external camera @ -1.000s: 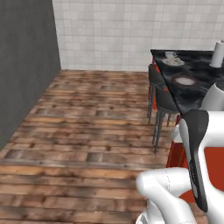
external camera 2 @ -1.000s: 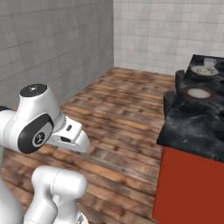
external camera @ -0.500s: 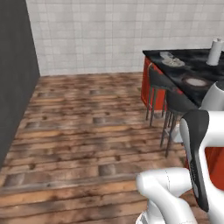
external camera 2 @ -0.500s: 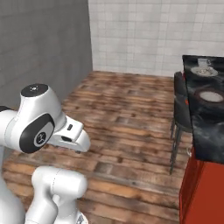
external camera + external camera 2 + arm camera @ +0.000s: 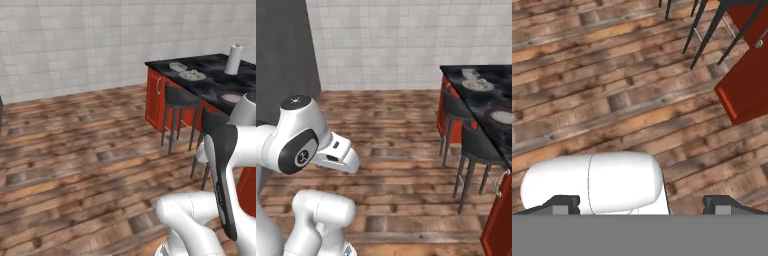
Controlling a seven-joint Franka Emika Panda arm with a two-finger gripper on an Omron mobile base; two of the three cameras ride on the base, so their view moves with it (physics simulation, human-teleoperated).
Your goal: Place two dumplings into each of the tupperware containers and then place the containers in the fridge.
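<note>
My gripper [image 5: 641, 202] is spread wide with nothing in it, pointing down at the wooden floor [image 5: 602, 90], well away from the black counter [image 5: 210, 75] off to my right. Up there I can make out a tupperware container [image 5: 178, 66] at the far end and a plate [image 5: 192, 75] just beside it, with another plate [image 5: 502, 116] nearer me. Whatever's lying on those is too small and blurry to tell. Two stools [image 5: 476, 145] stand along the red cabinet [image 5: 156, 97].
</note>
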